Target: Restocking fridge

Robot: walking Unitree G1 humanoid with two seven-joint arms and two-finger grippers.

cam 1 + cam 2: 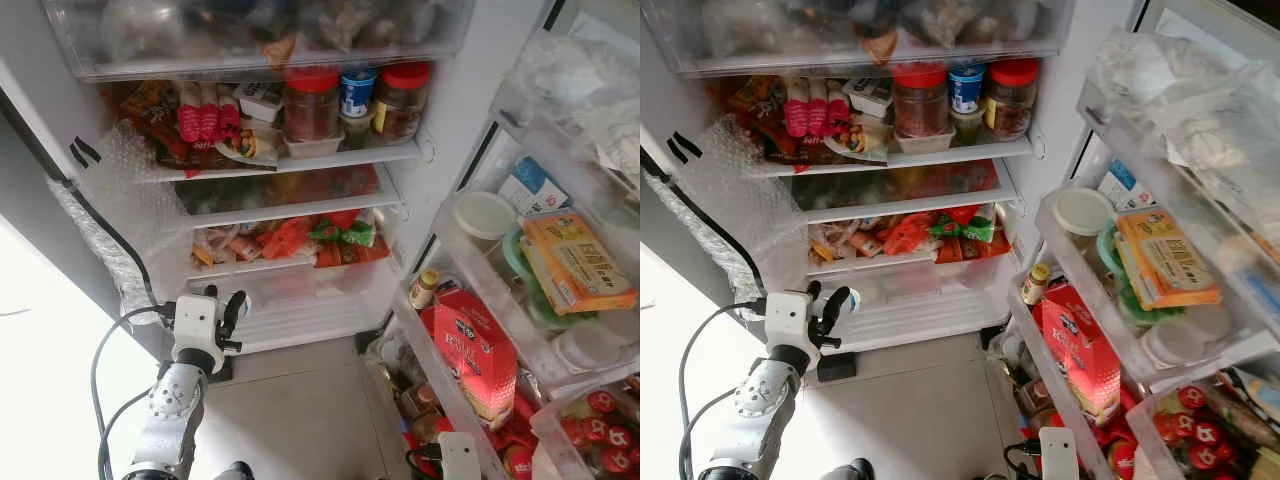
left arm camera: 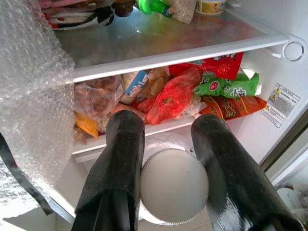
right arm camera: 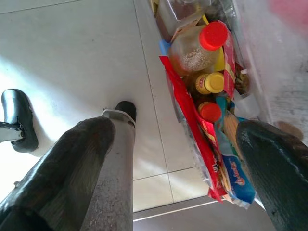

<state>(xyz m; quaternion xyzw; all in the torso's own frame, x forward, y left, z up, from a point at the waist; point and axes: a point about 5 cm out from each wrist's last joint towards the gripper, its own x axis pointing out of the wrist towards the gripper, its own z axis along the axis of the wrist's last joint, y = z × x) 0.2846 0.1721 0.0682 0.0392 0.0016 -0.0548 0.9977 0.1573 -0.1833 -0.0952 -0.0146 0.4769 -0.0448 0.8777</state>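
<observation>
Sunlit pale tiled floor [image 3: 72, 53]

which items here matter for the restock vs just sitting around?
Job:
left gripper
white-lidded container between its fingers
fridge shelf

Lying about:
red-lidded jars
red carton in the door
orange box
right gripper, open and idle

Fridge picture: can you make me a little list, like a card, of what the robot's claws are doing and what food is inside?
place: open fridge, door racks on the robot's right
left claw: raised at the low shelves, shut on a white ridged lid
right claw: open, empty, low by the door's bottom rack
upper shelf: red-lidded jars, sausage packs
lower shelf: red and green snack bags
door: red carton, orange box
</observation>
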